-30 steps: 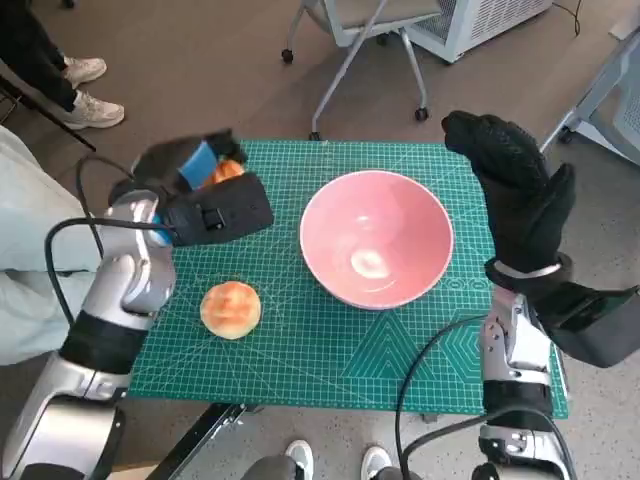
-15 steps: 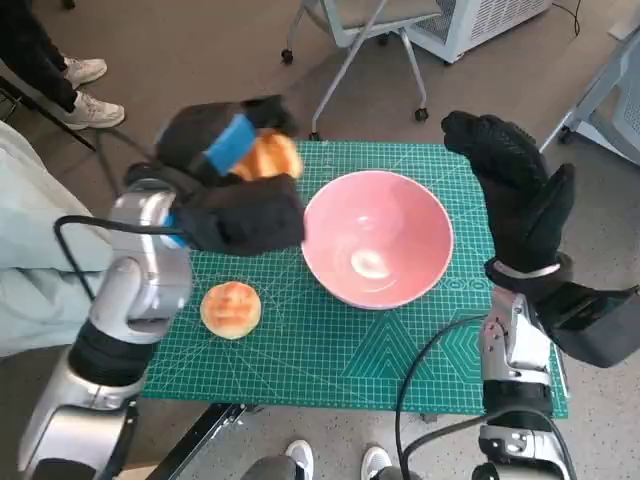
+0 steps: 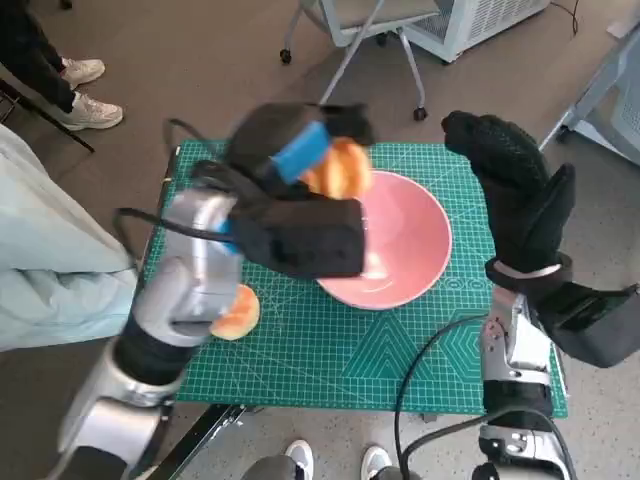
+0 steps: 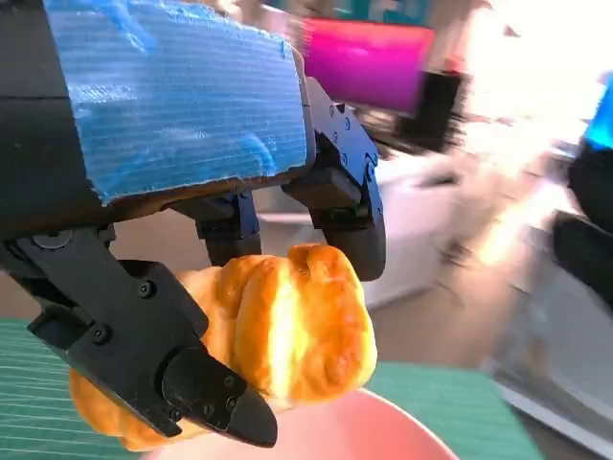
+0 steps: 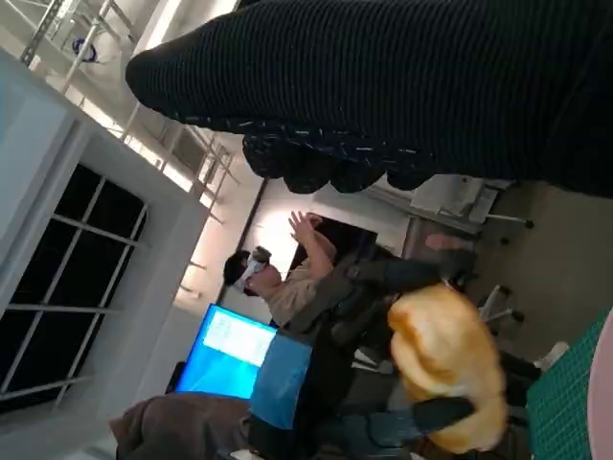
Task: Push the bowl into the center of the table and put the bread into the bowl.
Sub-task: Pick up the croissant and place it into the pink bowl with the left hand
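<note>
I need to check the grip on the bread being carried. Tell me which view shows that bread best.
The left wrist view: the held bread shows large, sharp, gripped by the left hand between black fingers. The head view shows it small and blurred above the bowl rim. The right wrist view shows it from the side, farther off.

Surfaces: gloss, crust, knit and tape

The pink bowl [image 3: 400,240] looks glossy and smooth; the held bread [image 4: 278,335] has a shiny golden crust. The right hand [image 3: 515,195] wears matt knitted cloth, and the left hand [image 3: 300,150] shows hard black fingers [image 4: 144,364] under woven-textured blue tape [image 4: 182,96].
</note>
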You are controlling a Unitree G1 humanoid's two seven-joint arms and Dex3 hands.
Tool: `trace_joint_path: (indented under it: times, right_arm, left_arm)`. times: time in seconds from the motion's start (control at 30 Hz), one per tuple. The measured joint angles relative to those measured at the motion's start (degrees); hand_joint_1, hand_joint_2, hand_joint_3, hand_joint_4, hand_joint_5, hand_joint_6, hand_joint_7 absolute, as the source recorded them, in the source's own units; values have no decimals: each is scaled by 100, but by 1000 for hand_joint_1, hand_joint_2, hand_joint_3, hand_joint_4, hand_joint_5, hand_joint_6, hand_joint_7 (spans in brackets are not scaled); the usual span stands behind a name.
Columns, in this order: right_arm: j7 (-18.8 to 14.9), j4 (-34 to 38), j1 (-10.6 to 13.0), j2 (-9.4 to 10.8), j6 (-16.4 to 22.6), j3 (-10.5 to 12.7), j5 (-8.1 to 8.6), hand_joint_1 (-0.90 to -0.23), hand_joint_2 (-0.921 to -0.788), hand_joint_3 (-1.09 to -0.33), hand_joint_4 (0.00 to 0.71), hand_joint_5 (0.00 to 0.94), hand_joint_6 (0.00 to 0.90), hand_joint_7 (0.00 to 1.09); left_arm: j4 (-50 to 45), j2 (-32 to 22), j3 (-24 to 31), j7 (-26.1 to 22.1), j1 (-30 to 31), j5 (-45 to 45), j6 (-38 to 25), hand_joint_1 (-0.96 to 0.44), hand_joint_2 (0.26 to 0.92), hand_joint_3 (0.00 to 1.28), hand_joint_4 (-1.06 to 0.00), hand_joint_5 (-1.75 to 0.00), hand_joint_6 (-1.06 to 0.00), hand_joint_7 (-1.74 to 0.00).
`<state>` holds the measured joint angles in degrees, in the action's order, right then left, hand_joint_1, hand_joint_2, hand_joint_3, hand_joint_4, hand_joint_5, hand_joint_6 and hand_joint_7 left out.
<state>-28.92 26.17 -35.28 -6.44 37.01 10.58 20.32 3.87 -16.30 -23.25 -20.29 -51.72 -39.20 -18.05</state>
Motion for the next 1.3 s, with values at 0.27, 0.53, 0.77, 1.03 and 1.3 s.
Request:
trace_joint_path:
  times: [0.27,0.53,0.77,1.03,1.3]
  right_arm:
    - [0,-25,37,2,-2,18,0,-636,-921,-718,188,1,83,514]
    - [1,-101,123,-5,-15,56,8,-642,-921,-698,193,2,99,496]
    - [28,-217,235,-7,-21,73,4,-645,-921,-690,198,2,129,448]
    - [77,-241,261,-8,-18,98,2,-646,-921,-686,201,3,141,430]
    - [113,-236,260,-9,-15,132,-3,-650,-921,-685,201,2,147,417]
  left_arm:
    - [675,363,-378,321,-20,-129,470,7,712,468,-629,-1453,-681,-997]
    - [1257,454,-643,390,-123,-367,695,10,716,499,-576,-1523,-654,-1015]
    - [1346,483,-701,180,-133,-374,656,243,602,699,-615,-1440,-536,-708]
    - [1417,513,-771,-413,-164,-423,271,-361,809,74,-223,-164,-321,-44]
    - [1279,434,-767,-611,-166,-499,208,-523,830,14,-120,-7,-266,-2]
